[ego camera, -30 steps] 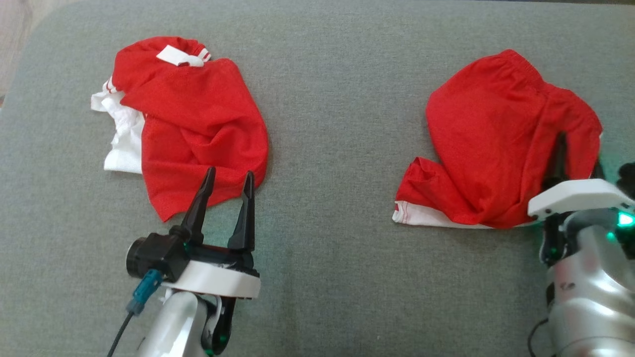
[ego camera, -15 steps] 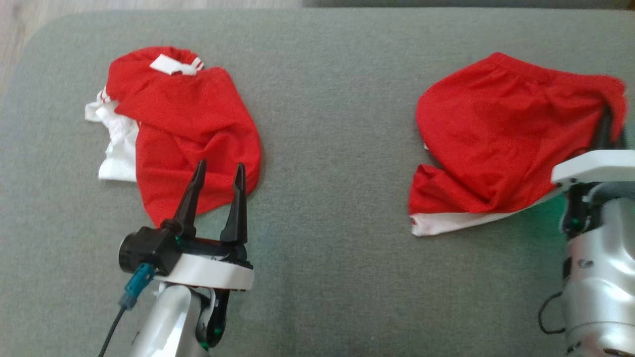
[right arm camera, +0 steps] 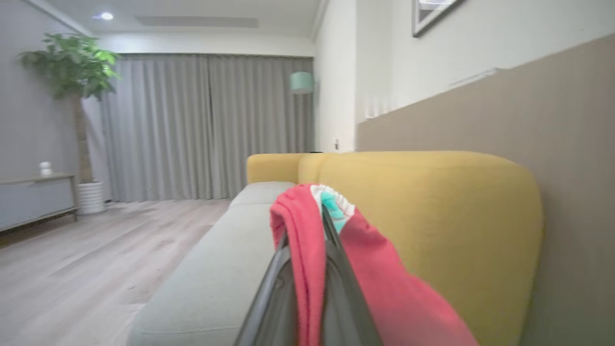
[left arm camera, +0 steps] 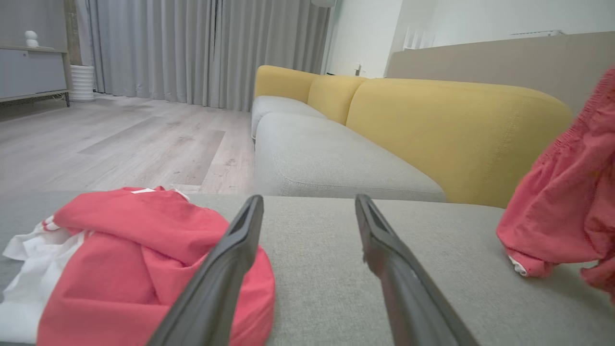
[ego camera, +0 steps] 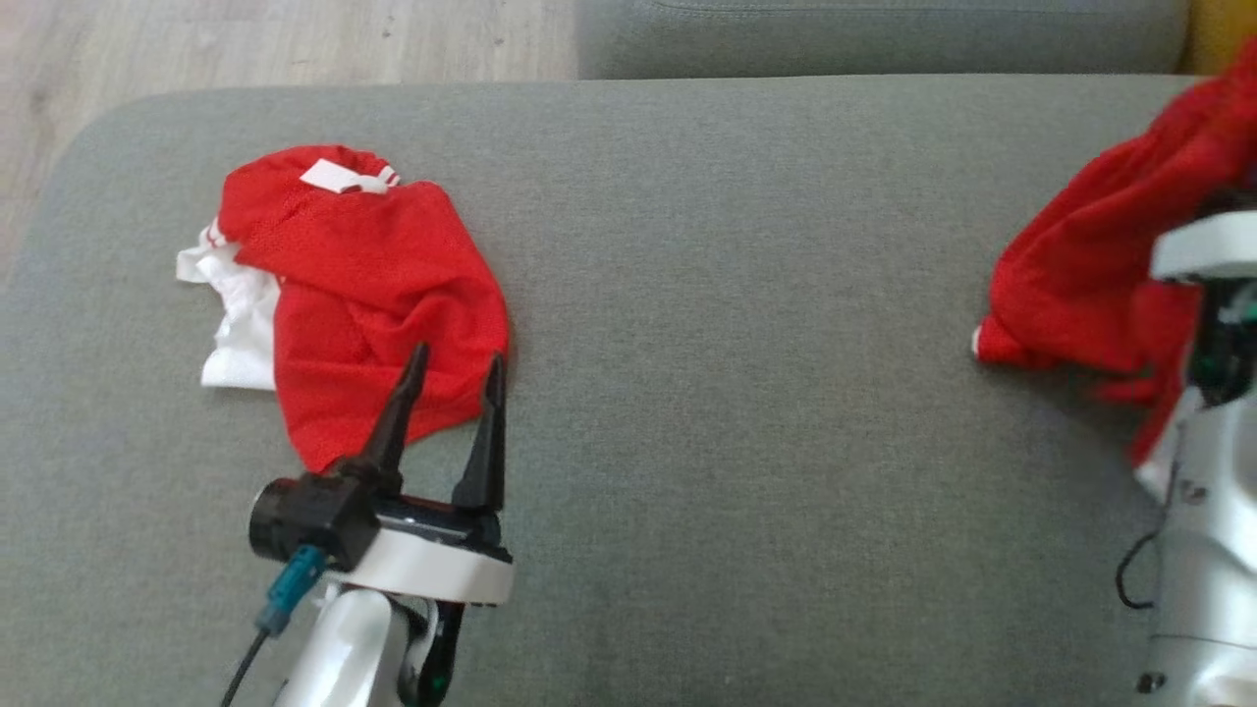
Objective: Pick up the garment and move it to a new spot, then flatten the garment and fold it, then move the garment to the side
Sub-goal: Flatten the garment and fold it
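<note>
Grey cushion (ego camera: pixel 737 295) seen from above. At its right edge, a red garment (ego camera: pixel 1080 265) hangs bunched from the right tool (right arm camera: pixel 314 226), whose fingers are pressed together on a fold of the cloth. The garment's long axis slants from upper right, at the tool, down to lower left, where a white-trimmed corner reaches the cushion. Well apart on the left lies a second garment (ego camera: pixel 363 285), red over white, crumpled. The left tool (ego camera: pixel 458 355) hovers at its near edge, fingers spread, holding nothing.
</note>
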